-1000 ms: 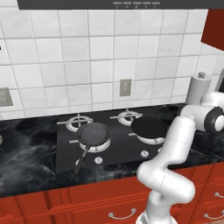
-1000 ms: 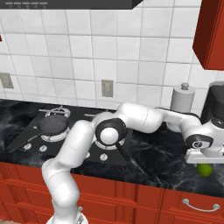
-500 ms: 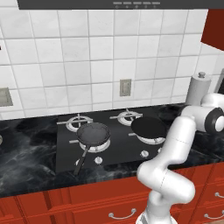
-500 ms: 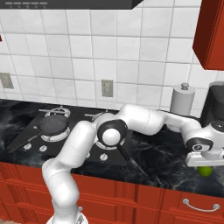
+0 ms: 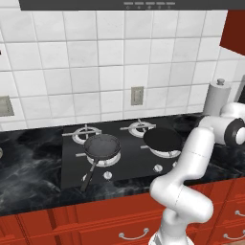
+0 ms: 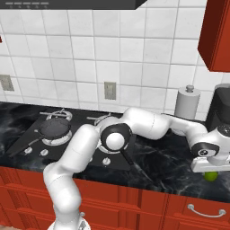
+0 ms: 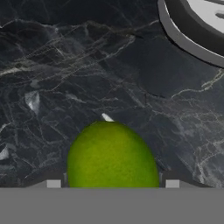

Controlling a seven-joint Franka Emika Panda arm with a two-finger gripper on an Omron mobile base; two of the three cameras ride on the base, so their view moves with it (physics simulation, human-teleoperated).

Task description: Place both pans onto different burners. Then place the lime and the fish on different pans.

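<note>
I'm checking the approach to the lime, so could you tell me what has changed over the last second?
The gripper has moved down over the lime, which now sits low between its fingertips in the hand view; whether they touch it cannot be told. The lime itself stayed on the counter. Both pans, the handled one and the plain black one, stayed on their burners.

Home kitchen, black gas cooktop (image 5: 72, 165), white tiled wall (image 5: 95, 62), marble counter (image 6: 170, 166), red cabinets (image 5: 72, 222)
</note>
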